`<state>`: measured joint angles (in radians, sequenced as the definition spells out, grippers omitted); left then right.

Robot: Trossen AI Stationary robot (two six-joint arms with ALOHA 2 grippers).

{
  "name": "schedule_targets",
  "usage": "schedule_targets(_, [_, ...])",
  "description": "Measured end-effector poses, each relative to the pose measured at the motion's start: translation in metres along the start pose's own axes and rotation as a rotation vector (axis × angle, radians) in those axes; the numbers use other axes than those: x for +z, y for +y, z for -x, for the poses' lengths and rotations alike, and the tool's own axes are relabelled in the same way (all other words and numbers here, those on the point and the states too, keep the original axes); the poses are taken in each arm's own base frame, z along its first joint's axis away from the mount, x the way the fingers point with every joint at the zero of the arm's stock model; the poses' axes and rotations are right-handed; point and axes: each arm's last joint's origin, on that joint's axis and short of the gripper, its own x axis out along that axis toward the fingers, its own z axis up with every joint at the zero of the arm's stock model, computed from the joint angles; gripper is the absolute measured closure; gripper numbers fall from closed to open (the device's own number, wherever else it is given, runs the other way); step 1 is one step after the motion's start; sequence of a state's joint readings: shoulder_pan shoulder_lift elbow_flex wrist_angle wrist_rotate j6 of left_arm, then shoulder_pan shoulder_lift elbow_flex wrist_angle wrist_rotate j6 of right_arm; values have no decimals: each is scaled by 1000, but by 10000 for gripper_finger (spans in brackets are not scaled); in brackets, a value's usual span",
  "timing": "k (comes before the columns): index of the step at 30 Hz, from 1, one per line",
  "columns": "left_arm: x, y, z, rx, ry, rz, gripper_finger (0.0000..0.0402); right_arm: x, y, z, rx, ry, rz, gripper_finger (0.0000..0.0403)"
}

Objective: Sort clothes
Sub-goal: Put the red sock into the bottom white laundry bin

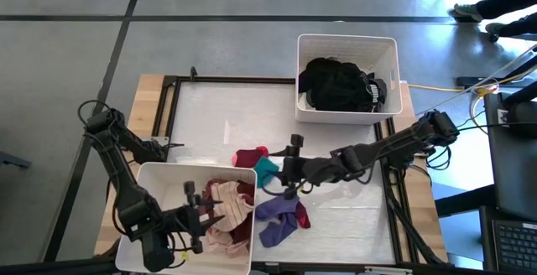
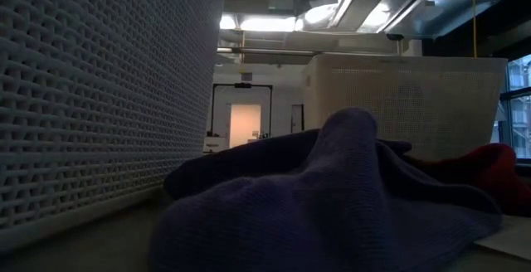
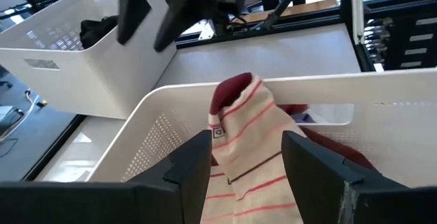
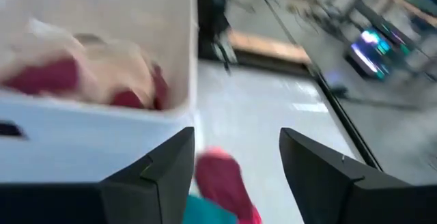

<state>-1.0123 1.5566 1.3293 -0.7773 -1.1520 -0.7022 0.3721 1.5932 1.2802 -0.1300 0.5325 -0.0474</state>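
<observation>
Grey concrete floor surrounds a wooden-edged table [image 1: 151,86] with a pale work surface; two white bins stand on it.

Item: far bin [image 1: 346,78], at the table's back right corner, holding black garments [image 1: 340,85].

Item: near bin [image 1: 197,216], at the front left, holding a cream striped sock [image 3: 249,149] and maroon pieces [image 1: 239,195].

Item: loose pile on the table just beside the near bin: a maroon piece [image 1: 250,156], a teal piece [image 1: 266,171], purple socks [image 1: 281,216].

Item: my right gripper [image 1: 292,170], arm stretched long and high across the table from the right edge, wrist level, fingers spread with nothing between them, poised above the teal and maroon pieces.

Item: my left gripper [image 1: 195,212], arm folded back on itself at the front left corner, fingers parted over the near bin, the striped sock lying between them but not pinched (I judge it loose).

Handling note: the step in hand looks like a fresh pick from the loose pile. I would come straight down on a single garment, pinching a raised fold rather than a flat patch, and take the teal piece clear of the maroon one touching it, so only one colour lifts. Soft fabric drags its neighbours; a slow rise would show that early.
</observation>
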Motion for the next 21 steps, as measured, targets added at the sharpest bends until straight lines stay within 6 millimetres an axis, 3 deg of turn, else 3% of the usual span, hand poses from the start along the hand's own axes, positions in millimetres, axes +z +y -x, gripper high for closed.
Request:
schedule_targets(4, [1, 2, -4, 12, 3, 10, 233, -27, 0, -11, -70, 111, 3, 189])
schedule_targets(9, [1, 2, -4, 12, 3, 9, 233, -61, -11, -29, -122, 127, -56, 189])
schedule_targets(16, [1, 2, -5, 17, 4, 3, 233, -111, -31, -66, -163, 149, -169, 189])
schedule_targets(21, [1, 3, -7, 22, 6, -1, 233, -133, -38, -94, -134, 146, -231, 189])
